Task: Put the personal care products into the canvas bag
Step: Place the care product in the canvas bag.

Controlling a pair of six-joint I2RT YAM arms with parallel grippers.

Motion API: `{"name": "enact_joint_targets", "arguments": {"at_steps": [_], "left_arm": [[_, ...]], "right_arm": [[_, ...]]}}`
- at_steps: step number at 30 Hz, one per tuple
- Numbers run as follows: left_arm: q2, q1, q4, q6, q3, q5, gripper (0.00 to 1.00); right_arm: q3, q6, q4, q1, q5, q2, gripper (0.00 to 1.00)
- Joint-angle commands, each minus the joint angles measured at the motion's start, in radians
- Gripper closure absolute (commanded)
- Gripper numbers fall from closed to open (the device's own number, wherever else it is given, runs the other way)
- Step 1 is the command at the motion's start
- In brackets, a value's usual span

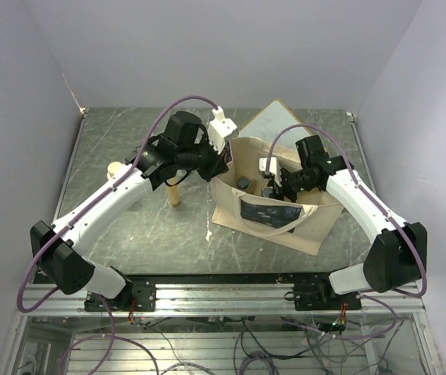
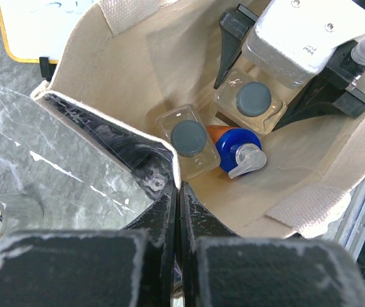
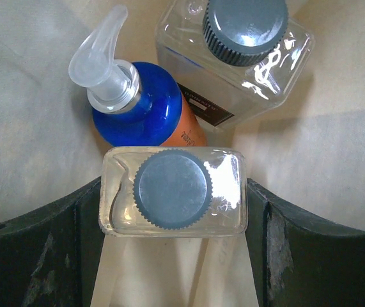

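I see the L gripper (image 2: 177, 211) pinched shut on the canvas bag (image 2: 105, 83) rim while the R gripper (image 3: 172, 217) clamps a clear bottle (image 3: 172, 188) down inside beside the orange bottle (image 3: 140, 109), so drop-off's in hand; next I'd open R & lift straight out w/o snagging fabric.

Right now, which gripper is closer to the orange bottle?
Right gripper: it holds a clear bottle beside the orange bottle inside the canvas bag; left gripper pinches the bag's rim, farther off.

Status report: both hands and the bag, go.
Left hand pinching canvas bag rim, holding it open. Right hand inside bag, shut on clear dark-capped bottle. Orange bottle, second clear bottle in; cream cylinder out on table. Nothing blocking.
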Motion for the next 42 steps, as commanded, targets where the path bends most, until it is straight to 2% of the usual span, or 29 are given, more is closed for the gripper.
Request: {"name": "enact_joint_targets", "arguments": {"at_steps": [1,3,11,16,23,27,35,36,37,42], "left_arm": [[-0.046,-0.01,0.013,0.011,-0.001,-0.034,0.93],[-0.052,-0.01,0.016,0.006,0.004,-0.048,0.93],[-0.062,-0.008,0.014,-0.009,0.03,-0.036,0.93],[-0.066,-0.009,0.011,0.0,0.019,-0.031,0.93],[-0.074,-0.012,0.004,0.027,-0.015,-0.018,0.93],[-0.079,-0.014,0.005,0.039,-0.03,-0.012,0.93],[-0.058,-0.023,-0.001,0.043,-0.03,-0.006,0.93],[-0.057,-0.023,-0.002,0.044,-0.03,-0.009,0.93],[-0.057,-0.022,-0.001,0.045,-0.03,-0.012,0.93],[-0.057,-0.024,0.008,0.039,-0.03,-0.032,0.93]], "right_arm": [[0.044,-0.013,-0.033,0.03,0.003,0.002,0.95],[0.059,-0.007,-0.053,0.046,0.006,-0.003,1.0],[0.098,0.014,-0.096,0.065,-0.031,-0.023,1.0],[0.058,0.04,-0.064,0.064,0.014,-0.036,1.0],[0.022,0.154,0.053,0.065,0.155,-0.037,0.8],[0.019,0.167,0.057,0.065,0.152,-0.036,0.71],[0.046,0.167,0.038,0.066,0.16,-0.037,0.6],[0.049,0.17,0.035,0.067,0.158,-0.039,0.49],[0.055,0.171,0.031,0.067,0.158,-0.041,0.43],[0.064,0.18,0.036,0.067,0.158,-0.05,0.37]]}}
